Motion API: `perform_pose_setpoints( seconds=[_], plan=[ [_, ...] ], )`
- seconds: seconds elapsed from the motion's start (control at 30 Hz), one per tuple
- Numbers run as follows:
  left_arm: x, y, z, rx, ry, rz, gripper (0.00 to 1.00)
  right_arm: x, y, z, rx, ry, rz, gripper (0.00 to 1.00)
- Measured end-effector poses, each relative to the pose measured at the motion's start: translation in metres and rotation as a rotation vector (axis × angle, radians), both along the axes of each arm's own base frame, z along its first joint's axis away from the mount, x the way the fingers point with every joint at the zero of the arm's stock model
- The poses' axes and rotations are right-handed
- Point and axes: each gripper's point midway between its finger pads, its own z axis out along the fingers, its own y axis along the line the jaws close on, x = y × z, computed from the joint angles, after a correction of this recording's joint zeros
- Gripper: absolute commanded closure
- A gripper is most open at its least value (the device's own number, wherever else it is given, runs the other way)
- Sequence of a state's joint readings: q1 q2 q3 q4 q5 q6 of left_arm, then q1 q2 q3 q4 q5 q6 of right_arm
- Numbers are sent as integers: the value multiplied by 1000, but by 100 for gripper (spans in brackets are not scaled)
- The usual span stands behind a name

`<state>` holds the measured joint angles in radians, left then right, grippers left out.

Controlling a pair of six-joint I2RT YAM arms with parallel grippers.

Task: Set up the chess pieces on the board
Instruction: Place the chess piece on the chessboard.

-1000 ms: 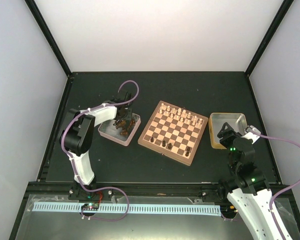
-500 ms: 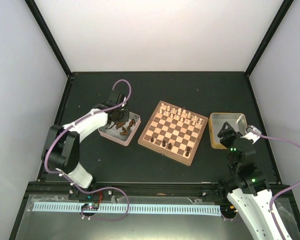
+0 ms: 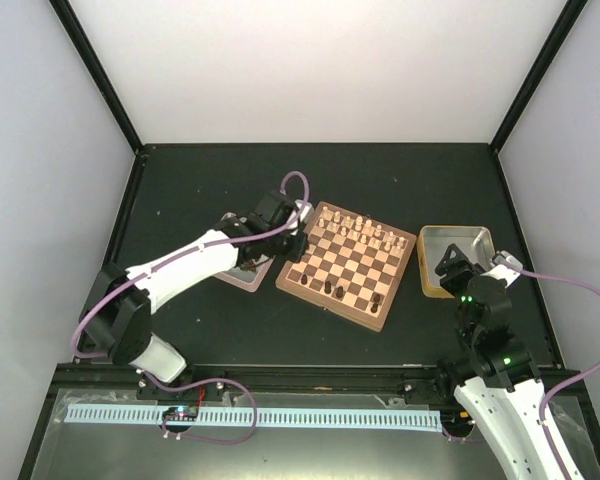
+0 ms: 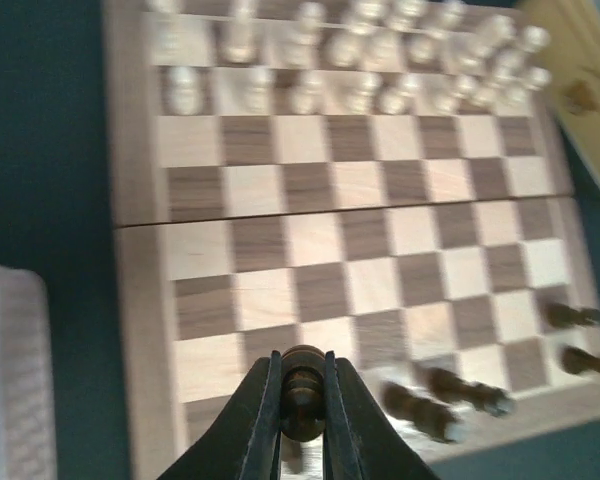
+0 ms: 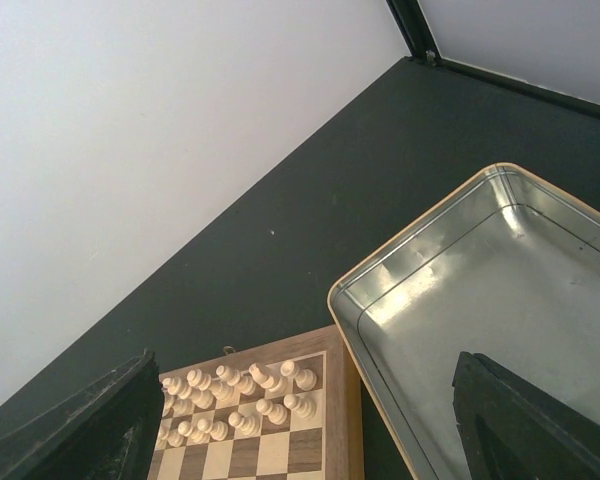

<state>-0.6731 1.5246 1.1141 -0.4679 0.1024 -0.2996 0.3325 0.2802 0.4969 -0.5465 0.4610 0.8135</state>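
Observation:
The board (image 3: 347,264) lies at the table's middle and fills the left wrist view (image 4: 310,230). Cream-white chessmen fill its two far rows. A few dark brown chess pieces (image 3: 327,287) stand along its near edge, blurred in the left wrist view (image 4: 430,410). My left gripper (image 3: 297,243) hovers over the board's left side and is shut on one dark brown piece (image 4: 303,390), held upright between the fingers above the near squares. My right gripper (image 3: 450,266) is open and empty (image 5: 305,410), near the right tray's near corner.
A metal tray (image 3: 242,276) holding dark pieces sits left of the board, mostly hidden under my left arm; its edge shows in the left wrist view (image 4: 10,380). An empty metal tray (image 3: 460,245) sits right of the board (image 5: 500,310). White walls stand around the black table.
My left arm has swung right from the left tray to the board's left side, carrying a dark brown piece. The right arm has not moved.

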Motion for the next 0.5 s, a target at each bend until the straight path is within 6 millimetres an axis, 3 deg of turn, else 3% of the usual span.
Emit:
perform_pose_setpoints(
  seconds=[0.23, 0.5],
  plan=[
    [-38, -55, 10, -59, 11, -161, 94, -1, 0, 2, 3, -8, 0, 20],
    [-71, -116, -14, -6, 53, -286, 93, -1, -1, 1, 5, -11, 0, 20]
  ],
)
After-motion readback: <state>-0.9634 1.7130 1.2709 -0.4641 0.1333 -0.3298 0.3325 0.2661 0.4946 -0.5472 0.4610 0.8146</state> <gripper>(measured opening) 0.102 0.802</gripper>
